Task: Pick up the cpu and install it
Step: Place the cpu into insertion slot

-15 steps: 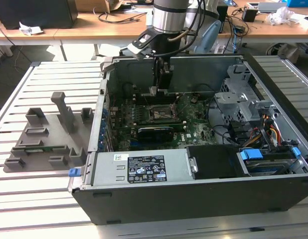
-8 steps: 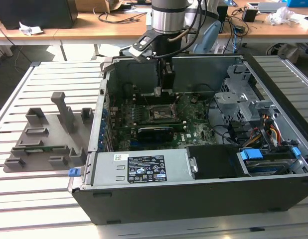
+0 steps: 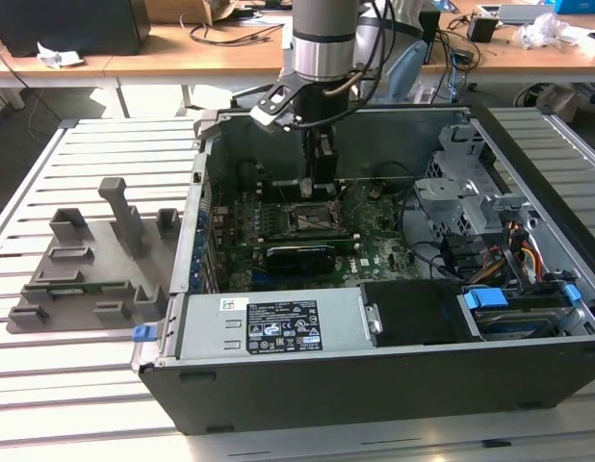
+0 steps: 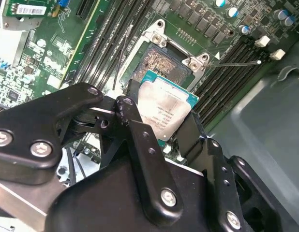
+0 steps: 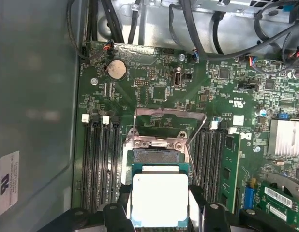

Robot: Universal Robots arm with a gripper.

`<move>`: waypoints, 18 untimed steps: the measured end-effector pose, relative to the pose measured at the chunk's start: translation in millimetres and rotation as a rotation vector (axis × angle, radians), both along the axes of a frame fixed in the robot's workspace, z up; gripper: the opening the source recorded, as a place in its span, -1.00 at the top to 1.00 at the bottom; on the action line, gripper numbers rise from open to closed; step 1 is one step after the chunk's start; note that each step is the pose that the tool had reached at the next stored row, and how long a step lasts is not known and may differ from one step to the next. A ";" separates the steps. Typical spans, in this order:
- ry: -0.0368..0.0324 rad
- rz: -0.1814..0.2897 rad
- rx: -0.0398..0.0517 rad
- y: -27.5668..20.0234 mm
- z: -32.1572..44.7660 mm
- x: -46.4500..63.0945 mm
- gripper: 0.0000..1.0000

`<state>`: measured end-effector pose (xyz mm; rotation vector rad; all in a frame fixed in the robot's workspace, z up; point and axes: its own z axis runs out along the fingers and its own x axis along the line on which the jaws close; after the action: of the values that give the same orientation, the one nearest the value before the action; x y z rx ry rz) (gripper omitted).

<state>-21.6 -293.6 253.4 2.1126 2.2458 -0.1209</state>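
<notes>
An open desktop computer case (image 3: 375,395), with the robot arm (image 3: 326,38) reaching down into it. We judge the step in hand to be the carry to the socket: the pick-up is done, the installation is not.

The gripper (image 4: 164,118) has its two black fingers (image 4: 140,135) drawn in to the chip's width, pinching the cpu (image 4: 169,104) by two opposite edges. The cpu hangs over one edge of the CPU socket (image 5: 156,155) on the green motherboard (image 5: 154,82), not over its middle. The socket's field of contacts lies bare beyond the chip. We cannot tell how high above the socket the chip is. The socket's metal hold-down frame (image 5: 170,118) appears swung open.

Seating the chip, in our judgement, calls for centring it over the socket with its edges square, then lowering it level.

The cpu is a thin, flat square with a dull silver metal lid bearing faint print, set on a blue-green board rim.
</notes>
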 end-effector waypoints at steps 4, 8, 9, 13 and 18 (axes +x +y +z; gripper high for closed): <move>-0.0002 0.000 0.0008 -0.3 -11.5 -0.6 -0.09; -0.0002 -0.001 0.0007 -6.7 -12.3 -0.8 -0.09; -0.0001 -0.001 0.0008 -10.2 -12.7 -0.8 -0.09; -0.0002 -0.025 0.0073 -13.3 -20.5 -0.9 -0.09; -0.0002 -0.025 0.0075 -13.3 -32.7 -1.1 -0.09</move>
<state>-22.7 -306.9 220.7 2.1446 2.2239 -0.1137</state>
